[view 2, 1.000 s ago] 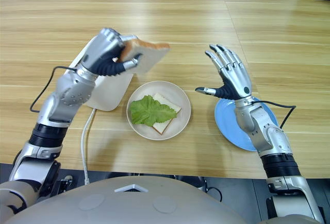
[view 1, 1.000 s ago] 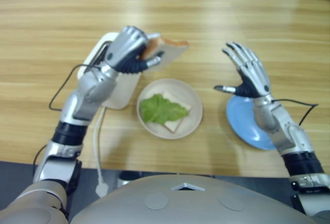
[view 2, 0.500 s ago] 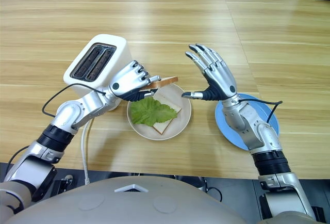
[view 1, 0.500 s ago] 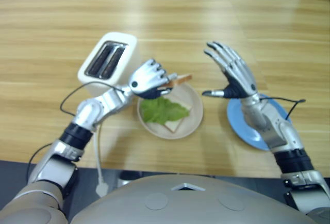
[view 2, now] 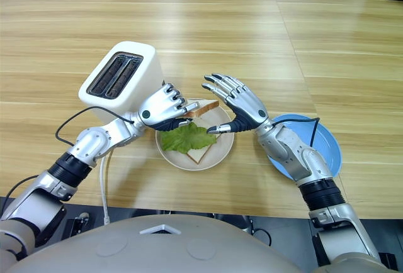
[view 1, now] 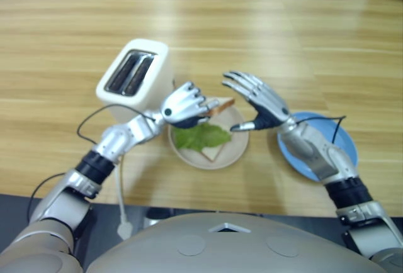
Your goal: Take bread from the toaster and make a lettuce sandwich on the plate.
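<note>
White power cord (view 2: 102, 178) ran on the desk (view 2: 189, 21) from the near-left of the beige plate (view 2: 220, 148) down toward the front edge.

Beige plate sat on the desk. On it: one bread slice (view 2: 200, 154) lying flat, lettuce leaf (view 2: 186, 139) on top of that slice and covering most of it. The slice's near corner stuck out from under the leaf.

Left hand (view 2: 160, 111) was at the plate's left-far rim, fingers clenched around a second bread slice (view 2: 201, 106). That slice was held roughly flat, poking out to the right of the fingers, over the far part of the plate and above the lettuce. Couldn't tell whether it touched the rim.

Right hand (view 2: 242, 104) was over the plate's right-far rim, fingers released and spread, palm facing the held slice, grasping nothing. Its fingertips were near the slice's far end, with a gap between them.

Blue plate (view 2: 327, 147) lay right of the beige plate, apart from it, with the right forearm crossing over it.

White toaster (view 2: 123, 78) stood upright at the far-left of the beige plate, just behind the left hand, both slots facing up.
</note>
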### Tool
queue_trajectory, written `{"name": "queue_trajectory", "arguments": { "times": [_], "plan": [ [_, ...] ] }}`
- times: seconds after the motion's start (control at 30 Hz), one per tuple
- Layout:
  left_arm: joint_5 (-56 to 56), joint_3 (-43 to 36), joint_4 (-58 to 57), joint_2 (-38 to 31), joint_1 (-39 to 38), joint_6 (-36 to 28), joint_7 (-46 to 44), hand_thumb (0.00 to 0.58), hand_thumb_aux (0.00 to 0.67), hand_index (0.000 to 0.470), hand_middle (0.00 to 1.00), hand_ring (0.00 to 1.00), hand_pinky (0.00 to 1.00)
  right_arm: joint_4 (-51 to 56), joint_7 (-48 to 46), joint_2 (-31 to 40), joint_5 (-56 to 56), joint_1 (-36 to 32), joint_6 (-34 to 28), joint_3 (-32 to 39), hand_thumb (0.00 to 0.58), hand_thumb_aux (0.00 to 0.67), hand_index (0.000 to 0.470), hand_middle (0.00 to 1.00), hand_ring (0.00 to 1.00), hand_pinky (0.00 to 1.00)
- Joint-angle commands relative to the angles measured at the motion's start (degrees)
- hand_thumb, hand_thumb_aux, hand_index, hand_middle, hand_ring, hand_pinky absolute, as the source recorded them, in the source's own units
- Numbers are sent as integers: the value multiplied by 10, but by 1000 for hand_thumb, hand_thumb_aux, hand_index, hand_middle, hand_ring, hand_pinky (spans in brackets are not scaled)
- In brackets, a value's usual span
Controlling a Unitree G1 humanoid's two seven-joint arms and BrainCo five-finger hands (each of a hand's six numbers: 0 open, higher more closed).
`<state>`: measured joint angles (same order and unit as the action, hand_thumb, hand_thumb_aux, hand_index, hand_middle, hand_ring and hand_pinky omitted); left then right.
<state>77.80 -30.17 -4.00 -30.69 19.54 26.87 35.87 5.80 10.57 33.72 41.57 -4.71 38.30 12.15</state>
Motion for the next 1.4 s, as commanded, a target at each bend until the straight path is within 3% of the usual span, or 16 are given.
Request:
{"name": "queue_trajectory", "arguments": {
  "times": [0.03, 0.4, 1.17, 1.4],
  "plan": [
    [-5, -13, -1, -8, -1, -2, 1, 580, 670, 460, 1000, 1000, 1000, 24, -38, 11, 5, -2, -4, 21, 0, 0, 0, 0, 0, 0],
    [-9, -34, -5, -6, -8, -3, -3, 580, 670, 460, 1000, 1000, 1000, 59, -104, 26, 7, -5, -20, 46, 0, 0, 0, 0, 0, 0],
    [22, -100, -106, 3, 9, -39, 39, 580, 670, 460, 1000, 1000, 1000, -25, -92, 37, 2, 8, -23, 22, 0, 0, 0, 0, 0, 0],
    [-14, -121, -101, 6, 4, -7, 32, 580, 670, 460, 1000, 1000, 1000, -40, -107, 47, -19, 18, -13, 20, 0, 0, 0, 0, 0, 0]
  ]
}}
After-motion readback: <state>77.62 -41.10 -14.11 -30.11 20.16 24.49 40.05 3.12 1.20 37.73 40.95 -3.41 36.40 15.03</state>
